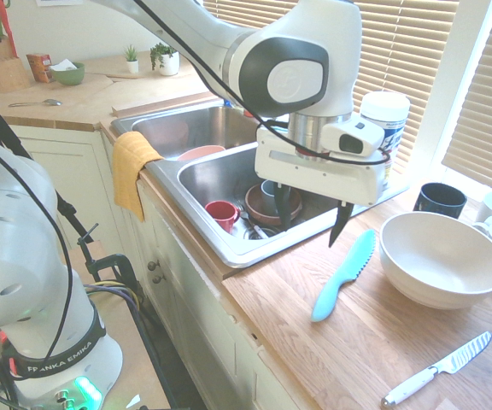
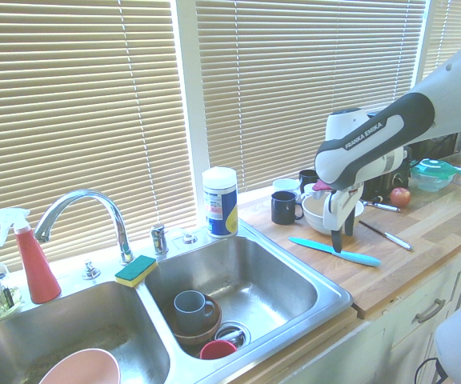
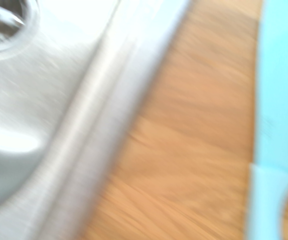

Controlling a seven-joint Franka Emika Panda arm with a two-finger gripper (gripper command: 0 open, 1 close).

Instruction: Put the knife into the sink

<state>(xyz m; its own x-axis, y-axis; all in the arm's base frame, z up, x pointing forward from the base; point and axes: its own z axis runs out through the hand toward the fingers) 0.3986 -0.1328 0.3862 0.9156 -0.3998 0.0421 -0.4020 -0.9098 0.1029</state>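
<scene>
Looking at the first exterior view, we're seeing the gripper [image 1: 310, 235] hanging above the counter's edge with its two fingers standing wide apart, nothing between them. The turquoise knife [image 1: 346, 278] is lying flat on the wooden counter [image 1: 280, 342], blade pointing to one o'clock, handle to seven, and the sink [image 1: 248, 254] is waiting at its ten o'clock. The white bowl [image 1: 442, 260] is sitting close by at three o'clock, so the nearer finger is probably needing a careful path down past its rim. Over in the second exterior view, the fingers are showing nearly edge-on, overlapping the knife, whose handle is pointing to four o'clock; the sink is lying toward eight. That overlap isn't proving alignment, so centring is calling for care before any descent. In the wrist view, blurred as it is, bare wood is separating the sink's edge from the knife, and the teeth are facing away from the basin. The good grasp is looking like one straddling the knife's narrow width near the handle junction, fingertips going low without pressing into the wood, then closing evenly and lifting straight, since thin plastic is likely to be twisting if pinched off-centre.
</scene>
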